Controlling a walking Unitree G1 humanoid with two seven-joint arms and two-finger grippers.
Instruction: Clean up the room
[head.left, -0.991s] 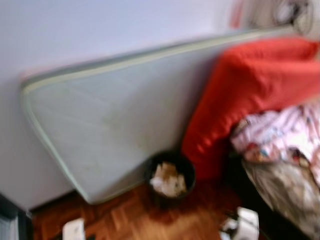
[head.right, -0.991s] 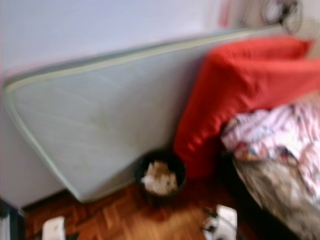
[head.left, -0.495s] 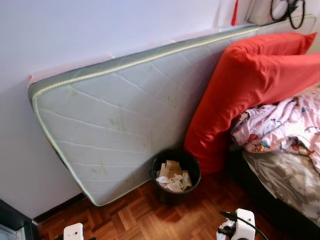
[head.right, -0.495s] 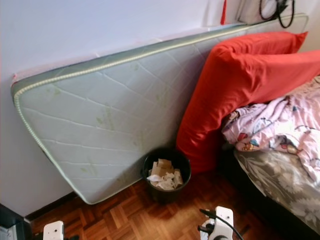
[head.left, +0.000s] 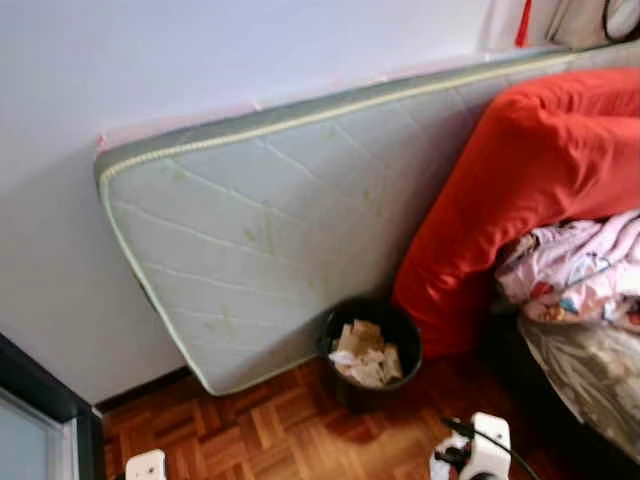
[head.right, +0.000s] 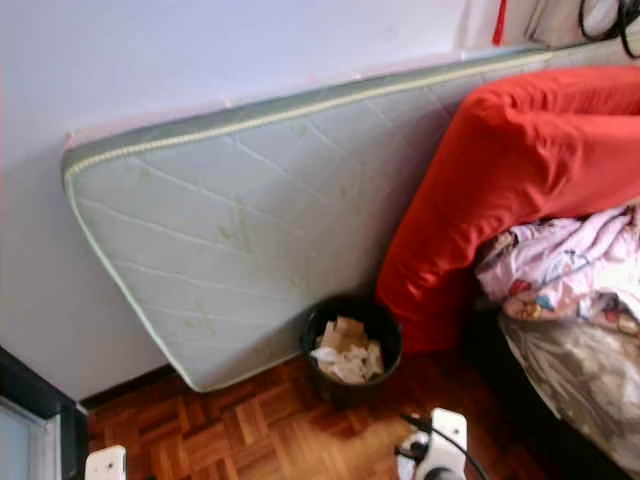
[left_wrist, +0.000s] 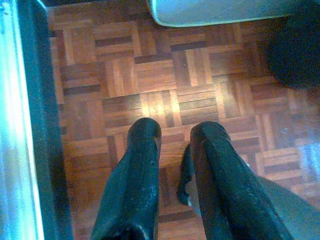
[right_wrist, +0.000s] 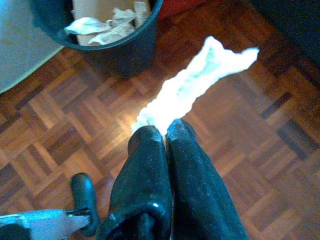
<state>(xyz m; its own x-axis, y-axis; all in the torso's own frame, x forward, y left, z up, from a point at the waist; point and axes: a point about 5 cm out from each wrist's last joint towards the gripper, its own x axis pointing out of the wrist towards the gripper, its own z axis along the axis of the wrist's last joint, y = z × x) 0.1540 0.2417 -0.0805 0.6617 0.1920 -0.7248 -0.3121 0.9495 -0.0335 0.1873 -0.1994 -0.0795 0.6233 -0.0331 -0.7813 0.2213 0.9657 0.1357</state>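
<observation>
A black waste bin (head.left: 398, 330) holding crumpled paper scraps (head.left: 364, 352) stands on the parquet floor, at the foot of a leaning mattress and beside a red cushion. In the right wrist view my right gripper (right_wrist: 165, 131) is shut on a long white tissue (right_wrist: 195, 87), which hangs over the floor a short way from the bin (right_wrist: 120, 55). My right wrist (head.left: 482, 455) shows low in the eye views, nearer to me than the bin. My left gripper (left_wrist: 175, 131) hangs over bare floor with its fingers a little apart.
A pale quilted mattress (head.left: 260, 240) leans on the white wall. A big red cushion (head.left: 530, 180) and a bed with a pink patterned blanket (head.left: 580, 270) are on the right. A dark door or cabinet frame (head.left: 40, 395) stands at the left. Parquet (head.left: 260, 430) lies before me.
The whole picture has slid right and sharpened from blur, so the camera has turned left. The bin, mattress and cushion have not moved.
</observation>
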